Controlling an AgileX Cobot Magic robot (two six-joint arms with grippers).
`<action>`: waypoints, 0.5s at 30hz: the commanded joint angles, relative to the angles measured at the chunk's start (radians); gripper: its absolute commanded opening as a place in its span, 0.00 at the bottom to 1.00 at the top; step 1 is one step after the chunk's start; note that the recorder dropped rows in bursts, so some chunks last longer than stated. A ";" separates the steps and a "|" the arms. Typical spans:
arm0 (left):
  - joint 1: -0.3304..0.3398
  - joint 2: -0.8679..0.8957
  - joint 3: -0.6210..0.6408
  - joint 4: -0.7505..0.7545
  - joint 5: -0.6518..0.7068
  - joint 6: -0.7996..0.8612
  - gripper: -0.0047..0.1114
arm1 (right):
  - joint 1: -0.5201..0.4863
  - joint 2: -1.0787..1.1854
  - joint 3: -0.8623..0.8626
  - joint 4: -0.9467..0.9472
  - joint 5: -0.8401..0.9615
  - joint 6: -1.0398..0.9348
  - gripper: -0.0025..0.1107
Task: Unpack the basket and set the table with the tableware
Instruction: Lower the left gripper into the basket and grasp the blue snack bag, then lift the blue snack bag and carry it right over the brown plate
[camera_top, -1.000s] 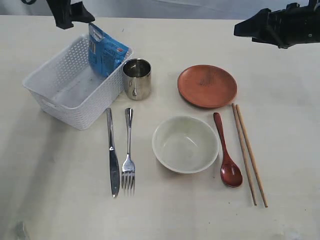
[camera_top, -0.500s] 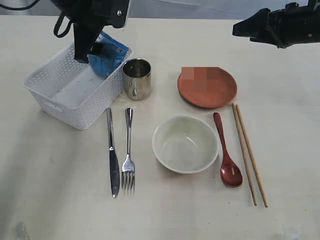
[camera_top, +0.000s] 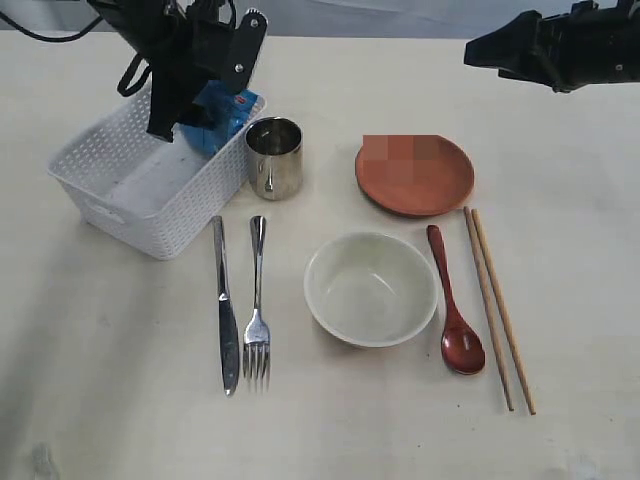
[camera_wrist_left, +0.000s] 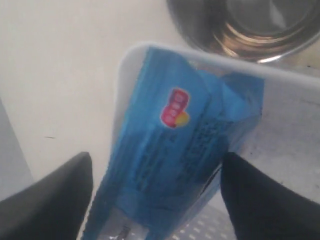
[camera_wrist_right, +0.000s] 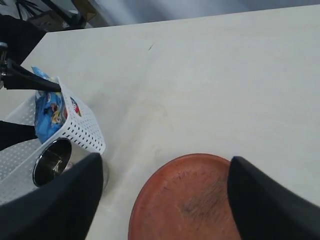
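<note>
Cream table (camera_top: 100, 380), white basket (camera_top: 110, 215), steel cup (camera_top: 273, 160), plate (camera_top: 414, 185), bowl (camera_top: 370, 290), knife (camera_top: 227, 320), fork (camera_top: 257, 330), spoon (camera_top: 462, 348), chopsticks (camera_top: 489, 309)

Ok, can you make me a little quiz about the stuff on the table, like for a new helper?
1. True or false: the steel cup stands inside the basket.
2. What lies next to the spoon, on the side away from the bowl? A) fork B) chopsticks C) knife
3. Fill in: the left gripper has a finger on each side of the blue ___.

Key
1. False. It stands on the table, just outside the basket.
2. B.
3. snack packet.
</note>
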 joint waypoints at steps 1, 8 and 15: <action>0.002 -0.002 -0.007 -0.004 -0.016 -0.025 0.38 | -0.005 -0.008 0.002 0.018 0.008 -0.014 0.61; 0.002 -0.032 -0.011 -0.011 -0.011 -0.026 0.04 | -0.005 -0.008 0.002 0.026 0.050 -0.039 0.61; 0.002 -0.151 -0.011 -0.011 0.090 -0.023 0.04 | -0.005 -0.008 0.002 0.028 0.048 -0.039 0.61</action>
